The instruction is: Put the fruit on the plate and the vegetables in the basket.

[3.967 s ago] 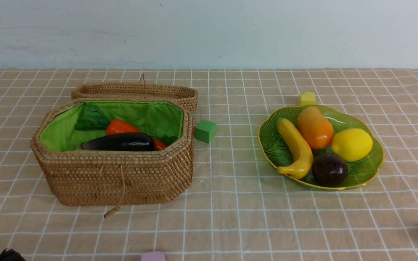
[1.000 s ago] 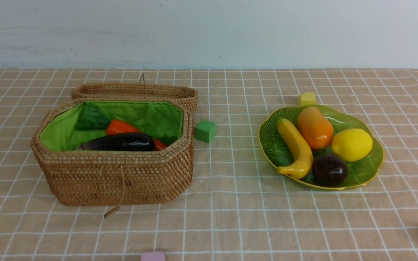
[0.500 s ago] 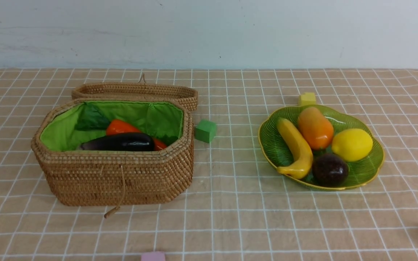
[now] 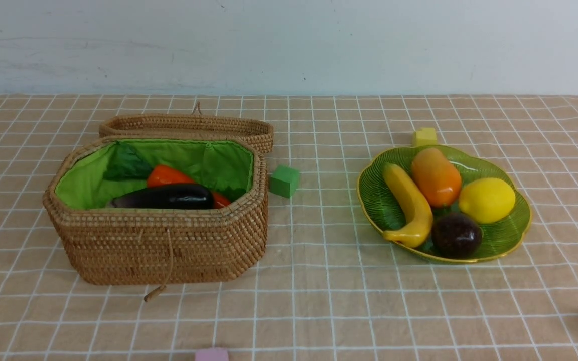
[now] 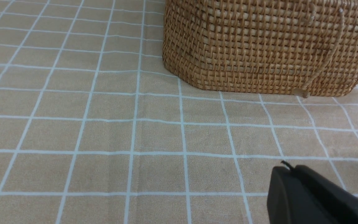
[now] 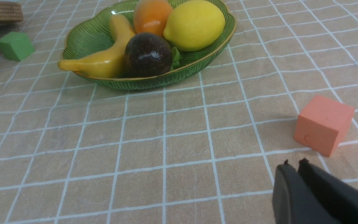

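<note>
The sorting looks finished: banana (image 4: 409, 205), mango (image 4: 435, 176), lemon (image 4: 486, 199) and mangosteen (image 4: 455, 234) lie on the plate (image 4: 504, 238); eggplant (image 4: 166, 196) and carrot (image 4: 168, 175) show inside the basket (image 4: 168, 250). Left gripper (image 5: 286, 172) and right gripper (image 6: 294, 169) hover low, fingers pressed together and empty. Nothing seems left to pick.

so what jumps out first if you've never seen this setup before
Probably the green plate on the right, packed with four fruits: banana, mango, lemon and a dark mangosteen. On the left stands the open wicker basket, its bright green lining framing an eggplant and a carrot. A few small foam cubes lie loose on the checked cloth, such as the green cube between the two.
</note>
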Robot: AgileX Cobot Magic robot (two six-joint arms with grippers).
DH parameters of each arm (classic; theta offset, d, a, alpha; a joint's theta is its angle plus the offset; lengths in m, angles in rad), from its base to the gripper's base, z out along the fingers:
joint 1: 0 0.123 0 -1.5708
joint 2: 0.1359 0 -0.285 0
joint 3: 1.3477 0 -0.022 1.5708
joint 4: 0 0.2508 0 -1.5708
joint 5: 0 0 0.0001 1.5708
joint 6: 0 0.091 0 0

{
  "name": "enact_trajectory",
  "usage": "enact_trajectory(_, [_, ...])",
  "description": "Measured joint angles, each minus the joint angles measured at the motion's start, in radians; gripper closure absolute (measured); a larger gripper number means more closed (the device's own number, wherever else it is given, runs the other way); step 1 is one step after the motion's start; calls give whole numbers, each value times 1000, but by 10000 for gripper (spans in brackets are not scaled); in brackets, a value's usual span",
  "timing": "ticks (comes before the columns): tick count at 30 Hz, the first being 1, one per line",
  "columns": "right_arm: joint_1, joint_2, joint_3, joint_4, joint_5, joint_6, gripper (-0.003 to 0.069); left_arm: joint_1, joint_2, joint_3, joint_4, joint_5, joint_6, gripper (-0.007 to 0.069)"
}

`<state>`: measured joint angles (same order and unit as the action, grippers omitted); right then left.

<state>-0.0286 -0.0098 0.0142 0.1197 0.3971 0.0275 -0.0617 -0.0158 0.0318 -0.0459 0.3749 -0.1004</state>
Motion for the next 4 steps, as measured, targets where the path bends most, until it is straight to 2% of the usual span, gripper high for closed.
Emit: enact_trajectory(4, [0, 0, 0, 0, 0, 0, 616, 0, 0, 0, 0, 0, 0, 632])
